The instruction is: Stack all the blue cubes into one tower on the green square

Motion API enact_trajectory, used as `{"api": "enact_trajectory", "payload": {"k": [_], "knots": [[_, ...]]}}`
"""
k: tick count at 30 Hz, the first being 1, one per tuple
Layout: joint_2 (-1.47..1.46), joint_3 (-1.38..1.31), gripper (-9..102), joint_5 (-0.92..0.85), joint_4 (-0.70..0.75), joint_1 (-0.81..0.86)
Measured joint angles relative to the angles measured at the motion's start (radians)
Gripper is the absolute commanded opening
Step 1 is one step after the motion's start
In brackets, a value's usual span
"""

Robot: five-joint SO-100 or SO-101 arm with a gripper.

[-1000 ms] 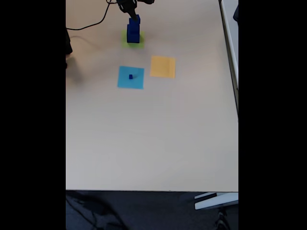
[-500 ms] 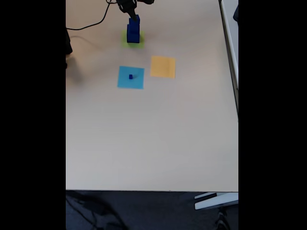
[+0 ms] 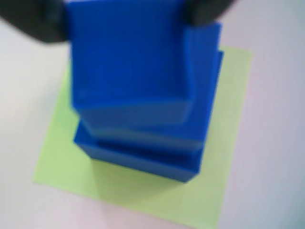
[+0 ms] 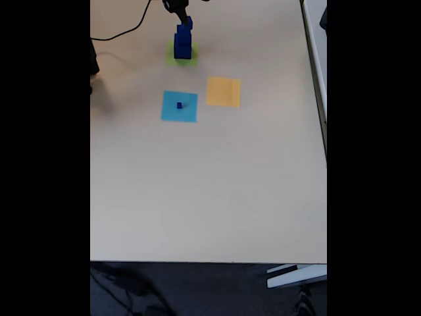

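Tower (image 4: 183, 43) of two blue cubes stands on the green square (image 3: 224, 143); the gripper (image 3: 126, 9) has its dark fingers (image 3: 33, 19) at either side of a third cube (image 3: 128, 57), holding it above the tower. The cubes look rigid, light and smooth-faced — likely to slip if nudged. The tiny cube (image 4: 179, 105) sits on the light-blue square (image 4: 170, 114) — grip it low across two opposite flat faces.

The setting looks like an office or lab: a plain beige table (image 4: 210, 191) fills the frame's middle, dark carpet-like floor (image 4: 197, 289) runs along the bottom, and a black cable (image 4: 125, 33) trails across the upper left.
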Motion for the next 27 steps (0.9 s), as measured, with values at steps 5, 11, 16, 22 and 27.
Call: {"api": "enact_trajectory", "payload": {"k": [5,11,16,22,27], "knots": [[-0.008,-0.002,10,0.014,0.002,0.000],[-0.025,-0.002,11,0.057,0.002,-0.014],[-0.025,-0.003,11,0.083,0.008,-0.020],[-0.028,-0.011,11,0.092,0.029,-0.020],[-0.031,-0.011,11,0.092,0.029,-0.020]]}}
